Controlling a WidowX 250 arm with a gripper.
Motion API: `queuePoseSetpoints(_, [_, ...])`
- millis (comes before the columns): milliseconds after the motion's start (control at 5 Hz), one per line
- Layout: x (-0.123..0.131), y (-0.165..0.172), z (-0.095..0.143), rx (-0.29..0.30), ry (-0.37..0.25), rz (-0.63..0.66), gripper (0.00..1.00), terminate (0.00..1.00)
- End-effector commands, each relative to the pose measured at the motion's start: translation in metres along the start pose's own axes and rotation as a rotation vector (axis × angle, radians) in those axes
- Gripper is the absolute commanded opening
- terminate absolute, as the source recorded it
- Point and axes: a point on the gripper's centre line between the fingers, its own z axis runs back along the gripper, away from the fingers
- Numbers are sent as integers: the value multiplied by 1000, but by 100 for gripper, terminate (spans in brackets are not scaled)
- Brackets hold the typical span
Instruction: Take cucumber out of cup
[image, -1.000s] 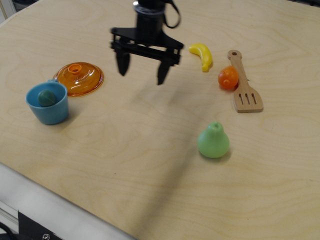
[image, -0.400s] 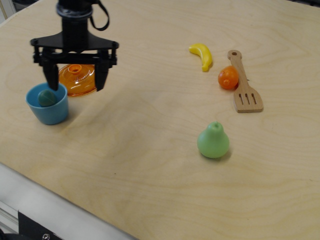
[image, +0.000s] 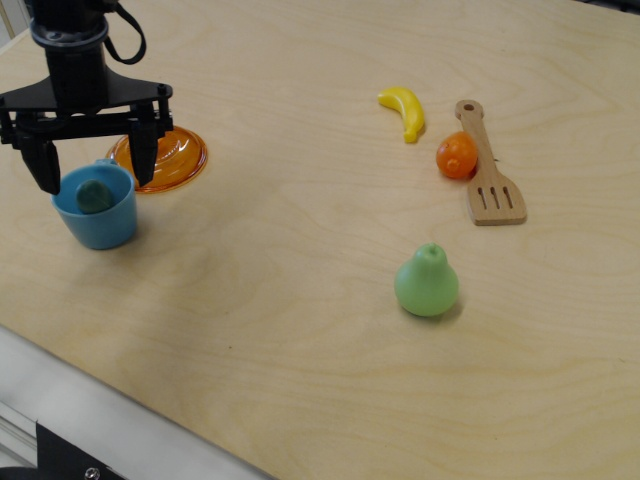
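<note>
A small light blue cup (image: 97, 218) stands at the left of the wooden table. A dark teal-green cucumber (image: 94, 196) stands inside it, its rounded top showing at the rim. My black gripper (image: 95, 172) is open, just above the cup, with one finger on each side of the cup's rim. It holds nothing.
An orange translucent lid (image: 172, 155) lies just behind the cup to the right. A green pear (image: 427, 282) stands mid-right. A yellow banana (image: 405, 111), an orange fruit (image: 457, 156) and a wooden spatula (image: 486, 170) lie at the back right. The table's front edge (image: 120, 420) runs lower left.
My gripper has moved left across the table, from near the banana to over the cup, staying open. The objects have not moved.
</note>
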Motion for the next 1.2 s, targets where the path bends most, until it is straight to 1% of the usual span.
queuePoseSetpoints(0, [5, 3, -4, -26, -14, 25, 100, 0])
queuePoseSetpoints(600, [10, -1, -19, 10, 10, 34, 100, 0])
queuePoseSetpoints(800, [12, -2, -21, 11, 15, 37, 100, 0])
queuePoseSetpoints(1000, [14, -4, -21, 10, 16, 41, 0, 0])
